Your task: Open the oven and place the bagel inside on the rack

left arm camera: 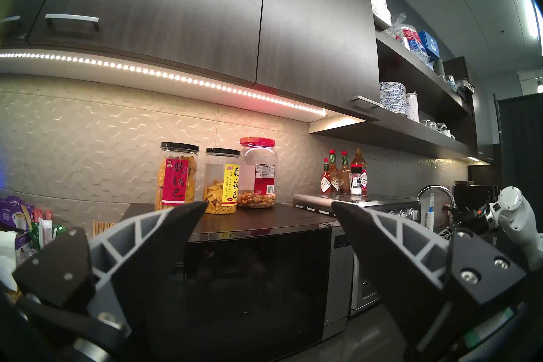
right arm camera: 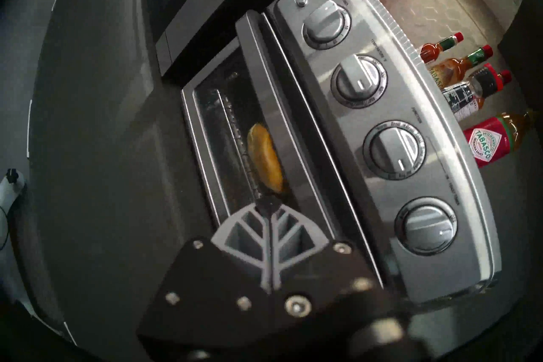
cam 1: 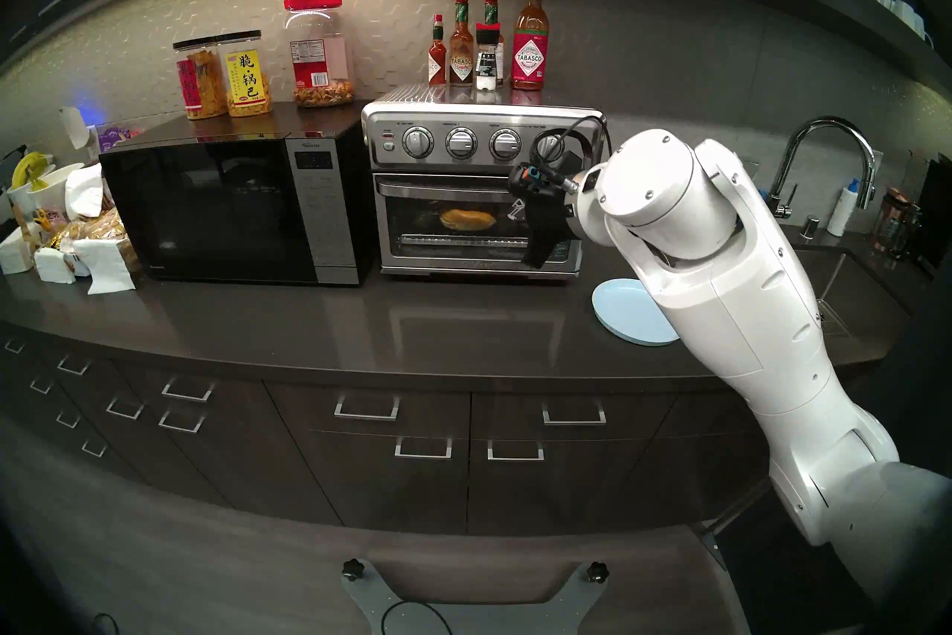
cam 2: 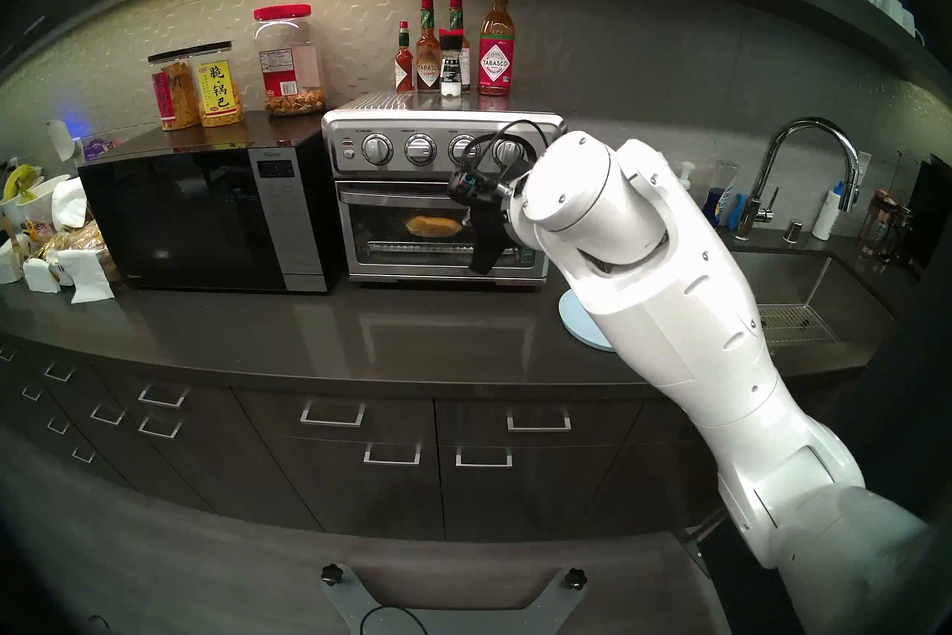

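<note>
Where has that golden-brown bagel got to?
In the head view, the golden-brown bagel lies inside the brushed-steel toaster oven, behind its closed glass door, just right of the black microwave.

"TABASCO" on the sauce bottle [cam 1: 529, 46]; "脆锅巴" on the jar [cam 1: 248, 77].

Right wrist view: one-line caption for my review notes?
Shut right gripper before the closed oven, bagel inside behind the glass door.

oven [cam 1: 481, 185]: 1 | bagel [cam 1: 467, 219]: 1 | knobs [cam 1: 461, 143]: 4 | jars [cam 1: 246, 75]: 3 | plate [cam 1: 626, 309]: 1 | microwave [cam 1: 232, 211]: 1
</note>
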Robot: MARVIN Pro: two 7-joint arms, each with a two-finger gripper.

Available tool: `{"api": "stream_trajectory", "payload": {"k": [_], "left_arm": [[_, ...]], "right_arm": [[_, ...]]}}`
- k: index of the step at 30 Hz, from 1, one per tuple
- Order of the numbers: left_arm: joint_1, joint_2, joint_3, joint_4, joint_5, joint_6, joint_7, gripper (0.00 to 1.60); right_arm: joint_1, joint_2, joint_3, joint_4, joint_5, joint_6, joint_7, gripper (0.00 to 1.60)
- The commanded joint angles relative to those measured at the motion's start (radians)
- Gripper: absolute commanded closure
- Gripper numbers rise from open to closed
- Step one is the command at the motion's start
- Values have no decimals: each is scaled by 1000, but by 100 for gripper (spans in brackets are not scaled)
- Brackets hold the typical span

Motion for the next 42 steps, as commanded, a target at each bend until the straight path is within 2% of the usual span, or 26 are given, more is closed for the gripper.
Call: {"api": "stream_trajectory", "payload": {"k": [1, 6, 16, 25, 33, 42], "left_arm": [[-5, 11, -7, -4, -5, 0, 1, 0], [-5, 11, -7, -4, -5, 0, 1, 0], [-6, 10, -6, -4, -3, 0, 1, 0], [-6, 10, -6, -4, -2, 0, 1, 0], [-6, 10, -6, -4, -2, 0, 1, 0], [-6, 9, -6, -4, -1, 0, 1, 0]], "right_arm": [[-118, 115, 33, -103, 39, 20, 5, 160], [-190, 179, 57, -125, 91, 24, -41, 160], [-324, 243, 130, -90, 161, 27, -94, 160], [-452, 287, 226, -84, 218, 9, -127, 160], [-570, 287, 322, -150, 268, -30, -158, 160], [-699, 242, 433, -192, 323, -66, -210, 160]]}}
